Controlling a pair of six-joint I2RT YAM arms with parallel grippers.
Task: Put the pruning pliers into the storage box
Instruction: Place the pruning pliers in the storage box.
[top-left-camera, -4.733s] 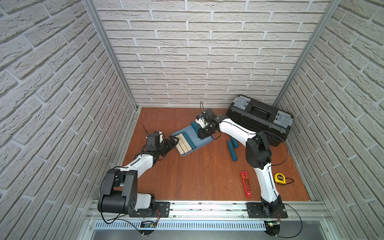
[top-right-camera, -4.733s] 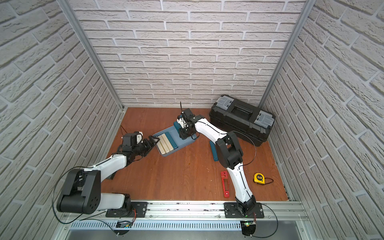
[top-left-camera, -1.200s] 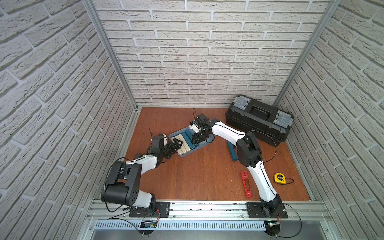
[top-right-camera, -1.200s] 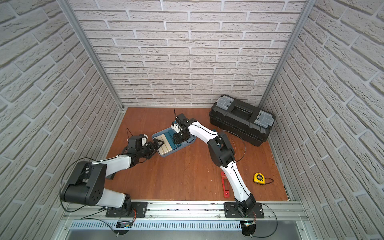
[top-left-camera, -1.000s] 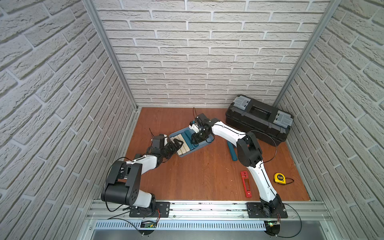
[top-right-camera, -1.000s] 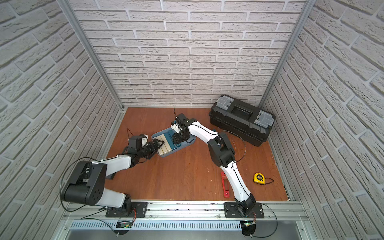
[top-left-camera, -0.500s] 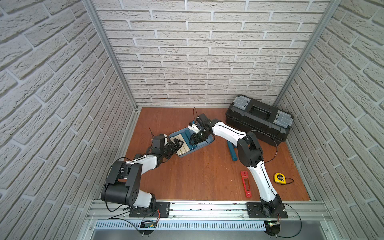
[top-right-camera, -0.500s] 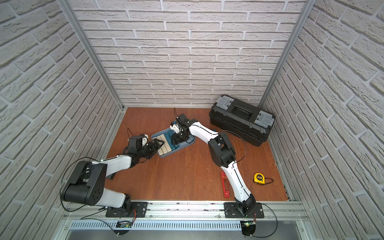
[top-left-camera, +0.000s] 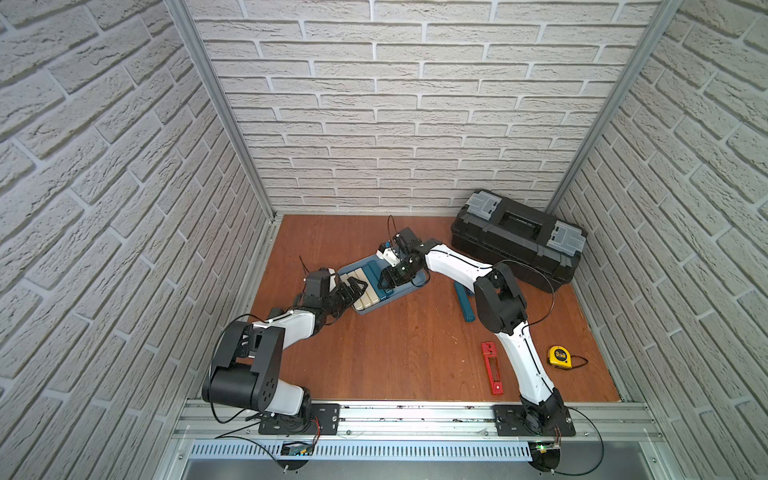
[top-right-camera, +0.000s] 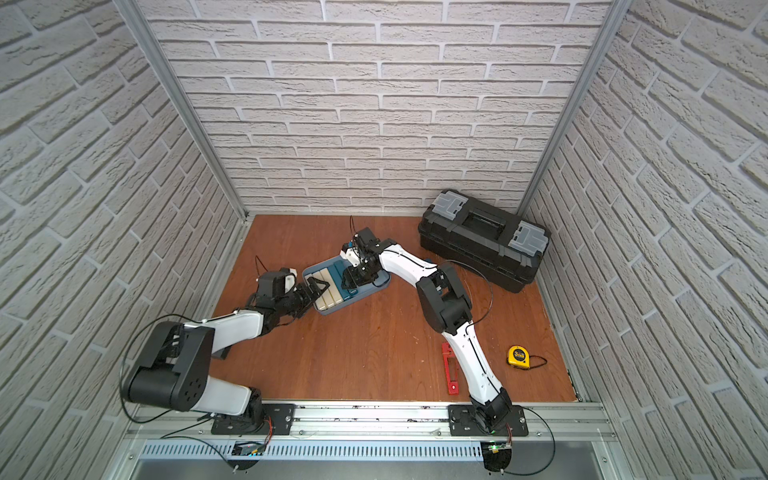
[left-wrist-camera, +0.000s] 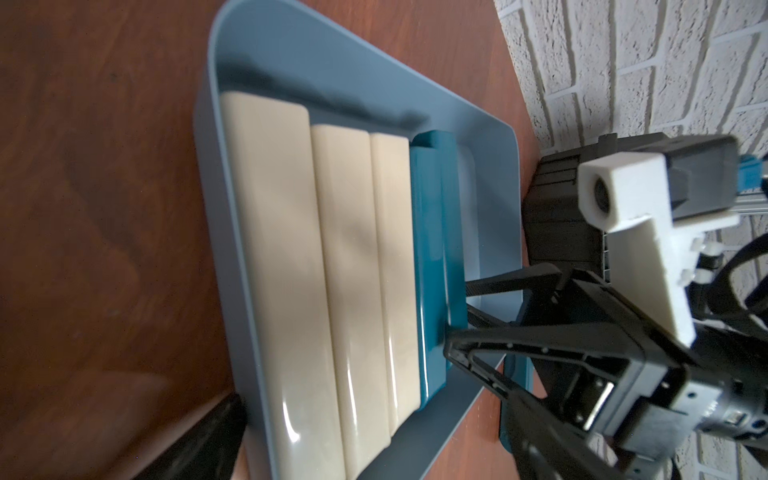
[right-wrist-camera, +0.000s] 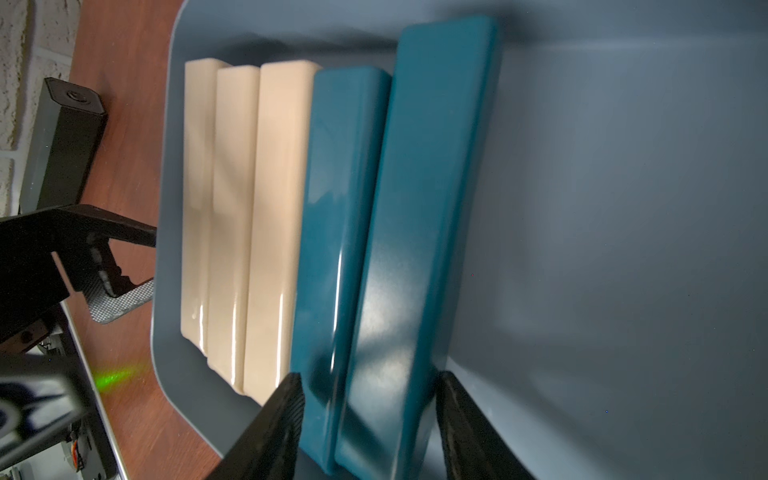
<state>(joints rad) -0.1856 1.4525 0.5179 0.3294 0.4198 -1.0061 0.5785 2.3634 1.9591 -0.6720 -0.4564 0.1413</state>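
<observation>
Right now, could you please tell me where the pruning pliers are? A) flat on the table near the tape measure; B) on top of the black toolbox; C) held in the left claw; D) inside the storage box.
A: the pruning pliers lie flat on the table near the tape measure, well apart from the storage box.

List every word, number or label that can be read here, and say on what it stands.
"3": on the dark round label of the yellow tape measure; the marks beside it are too small to read.
No other text can be read: none shows on the black toolbox or the pruning pliers.
</observation>
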